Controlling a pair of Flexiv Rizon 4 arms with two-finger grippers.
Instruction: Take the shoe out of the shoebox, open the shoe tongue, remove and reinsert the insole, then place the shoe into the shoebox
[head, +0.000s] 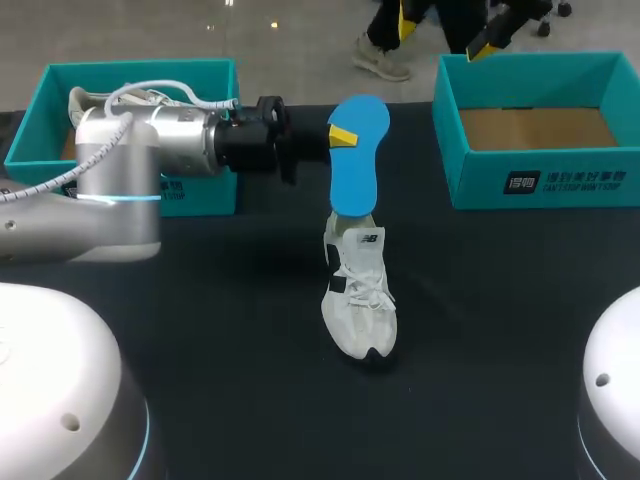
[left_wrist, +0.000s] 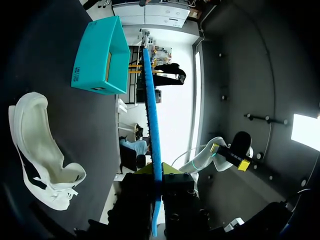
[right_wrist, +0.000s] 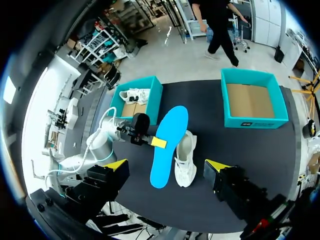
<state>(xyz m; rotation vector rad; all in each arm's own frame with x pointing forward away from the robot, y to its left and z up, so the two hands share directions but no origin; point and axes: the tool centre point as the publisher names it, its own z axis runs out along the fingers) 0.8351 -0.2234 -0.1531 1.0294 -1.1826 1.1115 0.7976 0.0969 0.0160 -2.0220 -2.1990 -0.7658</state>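
Observation:
My left gripper (head: 340, 137) is shut on a blue insole (head: 358, 160), pinching one long edge and holding it above the table. In the left wrist view the insole (left_wrist: 150, 100) stands edge-on between the fingers. The white shoe (head: 360, 295) rests on the black table, toe toward me. The insole's near end lines up with the shoe's heel opening; whether they touch I cannot tell. My right gripper (right_wrist: 167, 167) hangs open high over the table's near side, nothing between its fingers. The empty teal shoebox (head: 540, 130) stands at the back right.
A second teal box (head: 130, 130) at the back left holds another white shoe (right_wrist: 132, 94) and is partly hidden by my left arm. The black table (head: 500, 330) lies bare around the shoe.

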